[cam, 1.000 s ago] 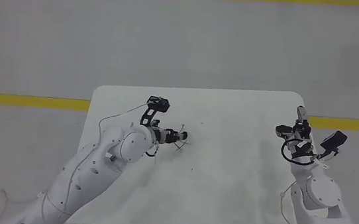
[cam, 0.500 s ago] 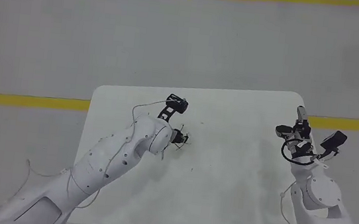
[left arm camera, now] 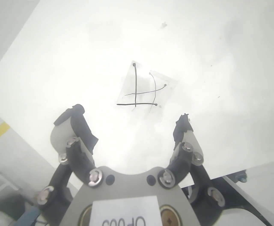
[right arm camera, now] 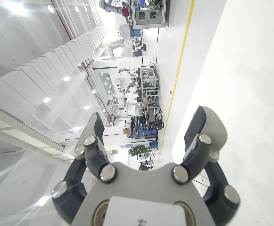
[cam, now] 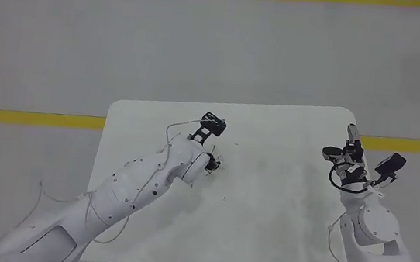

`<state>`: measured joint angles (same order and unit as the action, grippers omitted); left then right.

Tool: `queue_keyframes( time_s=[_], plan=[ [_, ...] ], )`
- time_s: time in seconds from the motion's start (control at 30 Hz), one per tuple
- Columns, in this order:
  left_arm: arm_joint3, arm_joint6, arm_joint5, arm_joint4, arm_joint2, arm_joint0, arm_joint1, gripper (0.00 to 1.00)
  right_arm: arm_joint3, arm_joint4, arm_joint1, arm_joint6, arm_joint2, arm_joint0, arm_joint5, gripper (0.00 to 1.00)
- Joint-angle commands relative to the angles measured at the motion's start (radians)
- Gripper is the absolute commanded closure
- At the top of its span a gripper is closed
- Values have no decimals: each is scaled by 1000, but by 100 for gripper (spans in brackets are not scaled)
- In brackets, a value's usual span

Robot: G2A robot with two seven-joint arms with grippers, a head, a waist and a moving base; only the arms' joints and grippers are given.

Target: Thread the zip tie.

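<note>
Several thin black zip ties (left arm camera: 135, 85) lie crossed over one another on a small clear sheet (left arm camera: 128, 79) on the white table (left arm camera: 64, 53). My left gripper (left arm camera: 130, 121) hovers just short of them, open, with nothing between its black-padded fingers (left arm camera: 75, 119). From above, the left gripper (cam: 213, 163) sits over the ties near the table's middle left, and its wrist covers most of them. My right gripper (right arm camera: 147, 124) is open and empty; in the top view this right gripper (cam: 352, 134) is held up at the table's right edge, pointing away from it.
The white table (cam: 278, 217) has rounded corners and a few small dark specks (left arm camera: 164, 24) on it. Yellow floor lines (cam: 32, 118) run past its far side. Distant workshop machinery (right arm camera: 147, 94) stands beyond the right gripper.
My left arm has swung to the right and stretched farther across the table, bringing its gripper over the zip ties. The right arm has stayed still.
</note>
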<state>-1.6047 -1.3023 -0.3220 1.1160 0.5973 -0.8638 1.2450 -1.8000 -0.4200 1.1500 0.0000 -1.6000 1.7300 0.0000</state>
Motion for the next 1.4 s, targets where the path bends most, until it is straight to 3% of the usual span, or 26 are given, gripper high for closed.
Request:
queue_keyframes(
  time_s=[0.0, 0.17, 0.3, 0.37, 0.93, 1.0, 1.2, 1.37],
  plan=[
    [23, -8, 4, -3, -26, 24, 15, 0, 0, 0, 0, 0, 0, 0, 0, 0],
    [108, -39, -3, -4, -104, 87, 66, 0, 0, 0, 0, 0, 0, 0, 0, 0],
    [193, -32, -18, -45, -119, 111, 107, 0, 0, 0, 0, 0, 0, 0, 0, 0],
    [210, -21, -18, -57, -116, 112, 120, 0, 0, 0, 0, 0, 0, 0, 0, 0],
    [210, -21, -18, -57, -116, 112, 120, 0, 0, 0, 0, 0, 0, 0, 0, 0],
    [226, -12, -14, -13, -131, 110, 120, 0, 0, 0, 0, 0, 0, 0, 0, 0],
    [274, -22, -18, -3, -135, 98, 139, 0, 0, 0, 0, 0, 0, 0, 0, 0],
    [271, -22, -18, 14, -124, 106, 144, 0, 0, 0, 0, 0, 0, 0, 0, 0]
  ],
)
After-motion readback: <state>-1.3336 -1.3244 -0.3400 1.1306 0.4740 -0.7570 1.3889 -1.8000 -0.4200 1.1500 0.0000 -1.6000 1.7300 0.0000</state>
